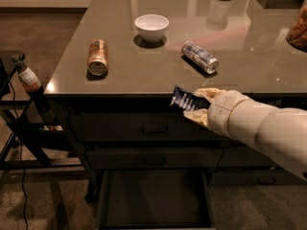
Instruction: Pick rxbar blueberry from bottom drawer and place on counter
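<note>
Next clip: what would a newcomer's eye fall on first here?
A pale arm reaches in from the right, its tool shut on a dark blue bar, held at the front edge of the counter. Below, the bottom drawer stands open. On the counter a brown can and a silver-blue can lie on their sides near a white bowl.
</note>
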`<action>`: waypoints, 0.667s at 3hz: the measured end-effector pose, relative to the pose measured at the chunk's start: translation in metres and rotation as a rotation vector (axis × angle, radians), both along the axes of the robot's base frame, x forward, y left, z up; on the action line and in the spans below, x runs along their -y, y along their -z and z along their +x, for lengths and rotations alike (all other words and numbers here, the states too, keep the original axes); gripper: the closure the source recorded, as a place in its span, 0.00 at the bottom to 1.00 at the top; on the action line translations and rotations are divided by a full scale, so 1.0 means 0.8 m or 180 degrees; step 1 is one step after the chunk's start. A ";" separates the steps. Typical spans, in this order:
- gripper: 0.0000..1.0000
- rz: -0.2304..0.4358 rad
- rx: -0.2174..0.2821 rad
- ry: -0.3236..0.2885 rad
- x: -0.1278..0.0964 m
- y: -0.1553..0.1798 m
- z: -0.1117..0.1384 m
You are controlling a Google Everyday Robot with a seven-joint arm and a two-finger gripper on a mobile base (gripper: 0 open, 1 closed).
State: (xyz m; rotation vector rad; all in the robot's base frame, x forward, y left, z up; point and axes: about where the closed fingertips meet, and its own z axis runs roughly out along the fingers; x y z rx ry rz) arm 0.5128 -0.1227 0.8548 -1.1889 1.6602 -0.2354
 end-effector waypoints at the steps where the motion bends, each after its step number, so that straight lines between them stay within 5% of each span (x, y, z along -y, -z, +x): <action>1: 1.00 0.0065 0.0030 0.0003 -0.003 -0.009 0.009; 2: 1.00 0.0110 0.0242 -0.0073 -0.023 -0.095 0.072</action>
